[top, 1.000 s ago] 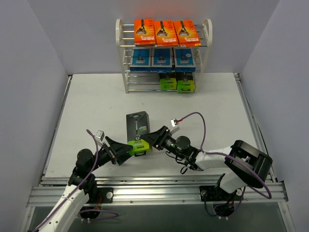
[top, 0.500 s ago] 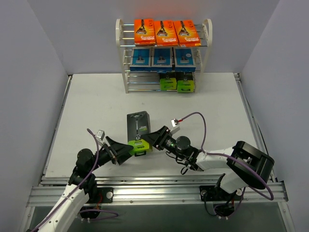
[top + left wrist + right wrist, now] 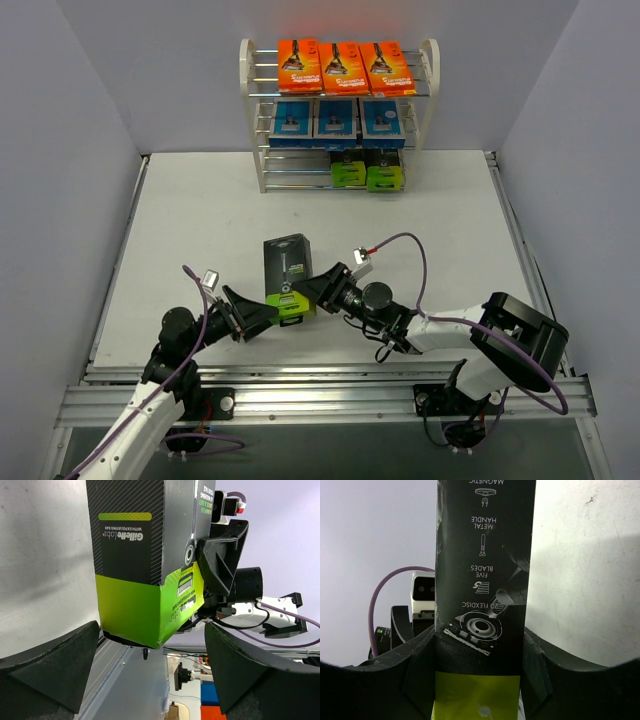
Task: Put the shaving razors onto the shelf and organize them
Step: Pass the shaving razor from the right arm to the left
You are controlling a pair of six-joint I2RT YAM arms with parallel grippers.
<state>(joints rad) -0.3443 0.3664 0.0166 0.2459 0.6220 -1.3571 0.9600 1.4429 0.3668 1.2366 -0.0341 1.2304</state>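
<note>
Your R gripper [image 3: 306, 291] is clamped on the Gillette Labs razor box [image 3: 286, 262]. Its fingers [image 3: 417, 672] squeeze both broad faces about where black meets lime. The box sits over the near-middle of the table [image 3: 200, 220], between the two arms, black end toward the shelf [image 3: 262, 130] and lime end toward you. It's well apart from the shelf. Can't tell if it touches the tabletop.

Your L gripper [image 3: 266, 314] is spread wide, w/ pads [image 3: 50, 665] flanking the lime end. There's a gap each side, so no contact.

On the shelf: top tier has 3 orange razor cards [image 3: 343, 67], mid tier 3 blue packs [image 3: 336, 120], and the bottom tier 2 black-and-lime boxes [image 3: 367, 172], toward the right.
</note>
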